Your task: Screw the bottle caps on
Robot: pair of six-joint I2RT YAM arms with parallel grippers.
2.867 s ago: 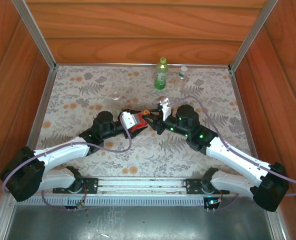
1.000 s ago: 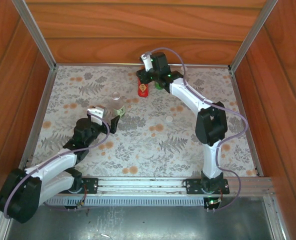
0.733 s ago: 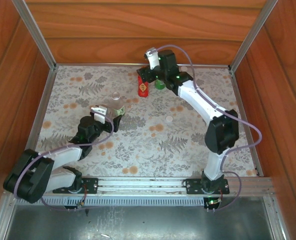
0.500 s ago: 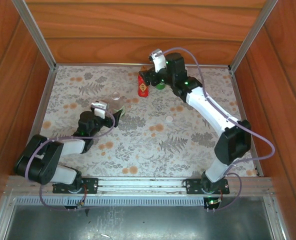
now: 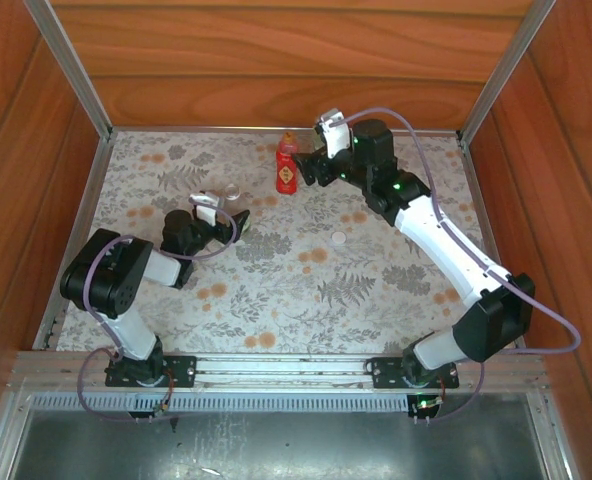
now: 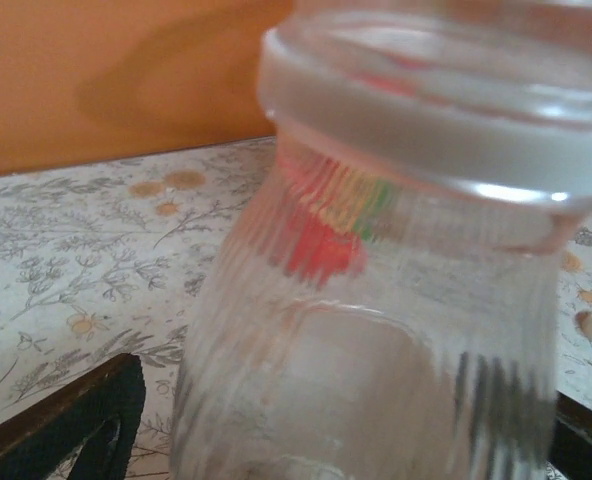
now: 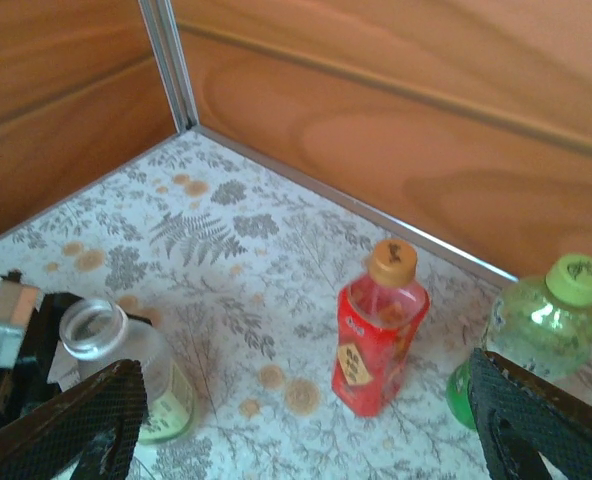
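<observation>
- Plastic of the clear bottle (image 6: 376, 330) looks thin and ribbed, so it is probably light, springy and easy to dent or tip over.
- It stands upright on the left-middle of the flowered table (image 5: 376, 290). Its neck is open with no cap on it, and a green label sits low on its side.
- The left gripper (image 6: 346, 400) stands wide around the bottle's upper body. A gap shows beside one finger (image 6: 86, 420), so I judge it not clamped.
- The best hold, I think, is on the ribbed body below the shoulder. The ribs give friction there, and a gentle squeeze should steady the bottle without caving the wall or pulling the neck out of round.
- A white cap (image 5: 338, 238) lies flat on the table, well apart to the right of that bottle. It looks small, stiff and smooth, so it wants a pinch across its rim and may skid if nudged.
- The right gripper (image 7: 306, 390) hangs wide apart with nothing between its fingers, near the back wall.
- Below it stand the red bottle (image 7: 378, 345) with the orange cap (image 7: 393, 262) and the green bottle (image 7: 536, 330) with the yellow-green cap (image 7: 574, 278). Each cap sits on its neck, but I cannot tell how tightly.
</observation>
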